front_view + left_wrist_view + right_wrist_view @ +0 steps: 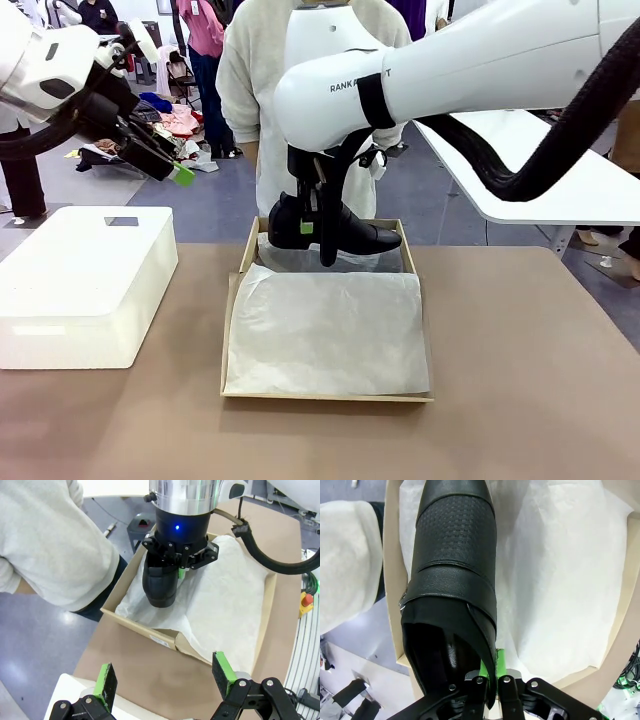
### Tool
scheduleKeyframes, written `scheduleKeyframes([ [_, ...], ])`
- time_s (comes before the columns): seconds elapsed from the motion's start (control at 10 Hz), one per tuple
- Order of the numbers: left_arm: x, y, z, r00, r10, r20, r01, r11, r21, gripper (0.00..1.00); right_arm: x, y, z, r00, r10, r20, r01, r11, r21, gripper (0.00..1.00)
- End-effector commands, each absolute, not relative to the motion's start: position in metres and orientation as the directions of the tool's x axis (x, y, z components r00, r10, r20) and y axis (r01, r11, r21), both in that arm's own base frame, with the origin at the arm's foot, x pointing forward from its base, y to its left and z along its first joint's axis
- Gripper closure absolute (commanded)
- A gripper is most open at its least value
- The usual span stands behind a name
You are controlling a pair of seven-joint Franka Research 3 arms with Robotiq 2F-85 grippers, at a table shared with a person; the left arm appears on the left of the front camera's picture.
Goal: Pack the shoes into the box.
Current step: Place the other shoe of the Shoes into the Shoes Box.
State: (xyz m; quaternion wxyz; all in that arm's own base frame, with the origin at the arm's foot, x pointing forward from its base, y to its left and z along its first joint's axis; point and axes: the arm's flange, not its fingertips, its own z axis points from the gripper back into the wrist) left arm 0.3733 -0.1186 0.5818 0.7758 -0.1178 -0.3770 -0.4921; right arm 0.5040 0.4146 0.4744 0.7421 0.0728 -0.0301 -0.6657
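Hovering over one box [330, 398], the right end effector [318, 245] grips one shoe [360, 235]; the left end effector [165, 672] stands open.

White block on a brown table, someone standing across it.
A white rectangular block [85, 285] sits on the table [520, 380] at the left of the frame. A person in a cream sweater [250, 90] stands at the far edge, top centre. A second white table [560, 180] juts in at right, and clothes lie heaped on the floor [175, 120] at upper left.
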Motion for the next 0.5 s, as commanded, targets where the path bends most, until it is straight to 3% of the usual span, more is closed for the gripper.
scheduleKeyframes([
  [0.0,0.375,-0.117,0.581,0.217,-0.671,0.709,0.861,0.474,0.185,0.0,0.506,0.419,0.472,0.066,-0.996,-0.058,0.986,0.056,0.158,1.0],
  [0.4,0.375,-0.117,0.581,0.217,-0.671,0.709,0.861,0.474,0.185,0.0,0.51,0.424,0.453,0.056,-0.997,-0.053,0.99,0.048,0.131,1.0],
])
